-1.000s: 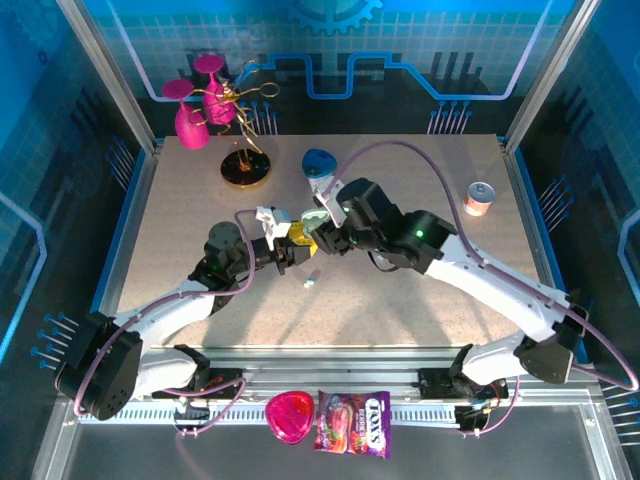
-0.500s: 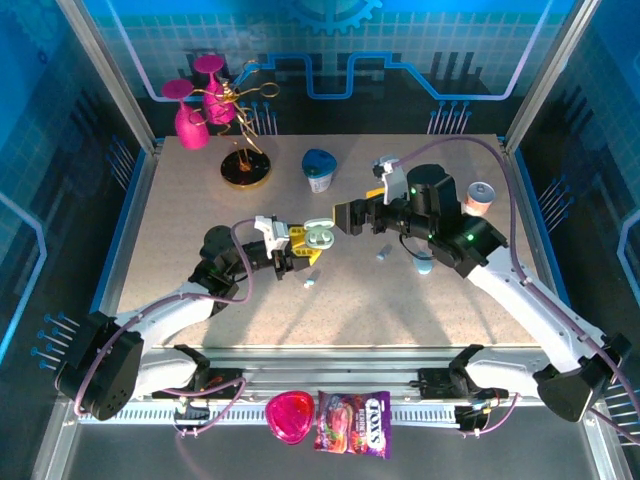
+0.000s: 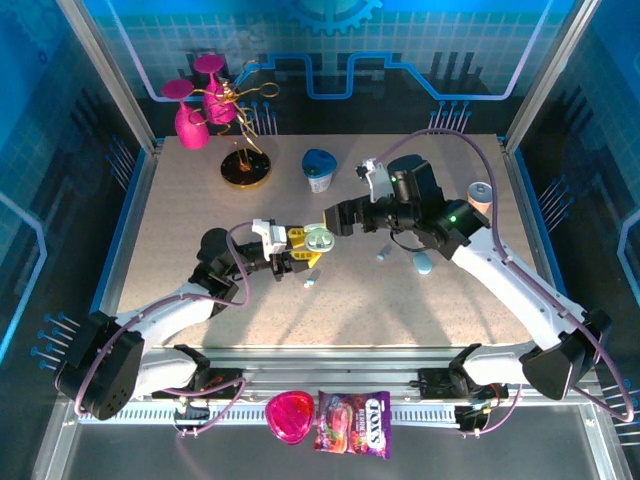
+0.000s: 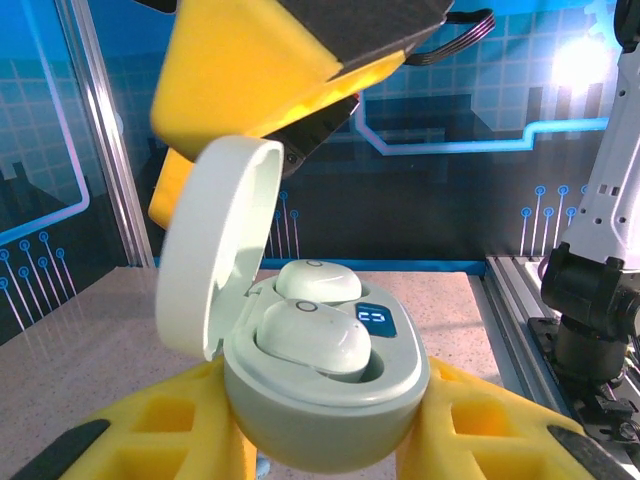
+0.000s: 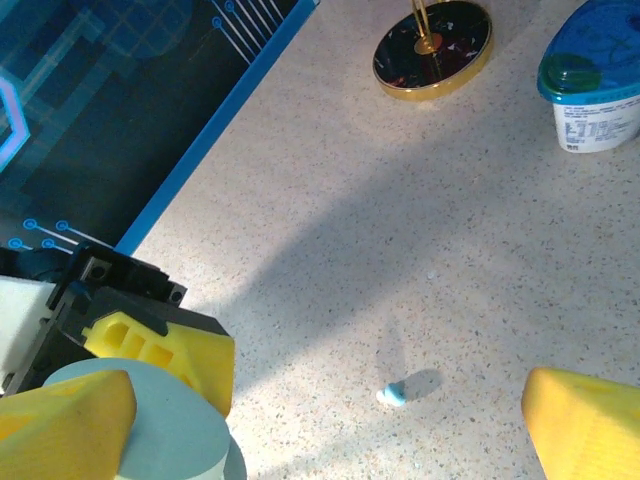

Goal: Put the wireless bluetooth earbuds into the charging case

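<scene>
- Speckled desk (image 3: 200, 210) under blue-lit walls, seen from overhead: my left end effector (image 3: 308, 243) is clenched on the open charging case (image 3: 319, 237) mid-desk. My right end effector (image 3: 338, 217) is released, spread wide just beside the case and grasping nothing. One loose earbud (image 3: 311, 282) lies near the case, and another (image 3: 383, 256) sits to its right.
- Left wrist: I see yellow fingers (image 4: 480, 425) squeezing the case (image 4: 330, 400) from both sides. Its lid is tilted up at left, with two earbuds (image 4: 310, 335) seated inside.
- Right wrist: fingertips (image 5: 585, 425) stand well apart, with one earbud (image 5: 392, 394) on bare desk between them. A yogurt cup (image 5: 590, 95) stands farther off.
</scene>
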Controlling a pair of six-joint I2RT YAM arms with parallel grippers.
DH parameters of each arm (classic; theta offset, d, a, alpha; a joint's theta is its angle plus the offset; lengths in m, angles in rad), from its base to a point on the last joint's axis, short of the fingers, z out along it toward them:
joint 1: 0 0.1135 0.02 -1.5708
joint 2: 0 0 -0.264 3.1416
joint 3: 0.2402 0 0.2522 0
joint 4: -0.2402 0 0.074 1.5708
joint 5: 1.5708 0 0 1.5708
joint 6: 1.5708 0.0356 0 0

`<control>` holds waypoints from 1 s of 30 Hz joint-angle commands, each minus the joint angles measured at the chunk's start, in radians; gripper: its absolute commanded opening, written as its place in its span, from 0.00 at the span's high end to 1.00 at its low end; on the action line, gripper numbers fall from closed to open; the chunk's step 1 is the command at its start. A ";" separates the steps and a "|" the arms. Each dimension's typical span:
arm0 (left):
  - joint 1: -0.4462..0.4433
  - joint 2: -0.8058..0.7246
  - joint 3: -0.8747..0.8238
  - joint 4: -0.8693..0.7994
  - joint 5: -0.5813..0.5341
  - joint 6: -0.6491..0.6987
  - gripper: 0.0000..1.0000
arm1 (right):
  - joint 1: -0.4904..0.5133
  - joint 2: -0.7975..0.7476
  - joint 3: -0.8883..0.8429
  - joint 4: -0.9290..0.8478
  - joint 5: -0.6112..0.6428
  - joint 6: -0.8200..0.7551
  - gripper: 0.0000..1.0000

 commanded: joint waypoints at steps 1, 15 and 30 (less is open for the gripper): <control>0.002 -0.008 -0.014 0.058 0.011 -0.010 0.68 | -0.008 -0.016 0.003 -0.039 -0.042 -0.033 0.00; 0.002 0.020 -0.018 0.160 -0.018 -0.045 0.68 | -0.051 -0.104 -0.189 0.256 -0.317 0.236 0.05; 0.003 -0.009 -0.028 0.177 -0.082 -0.034 0.68 | 0.009 -0.033 -0.515 0.982 -0.454 0.783 0.39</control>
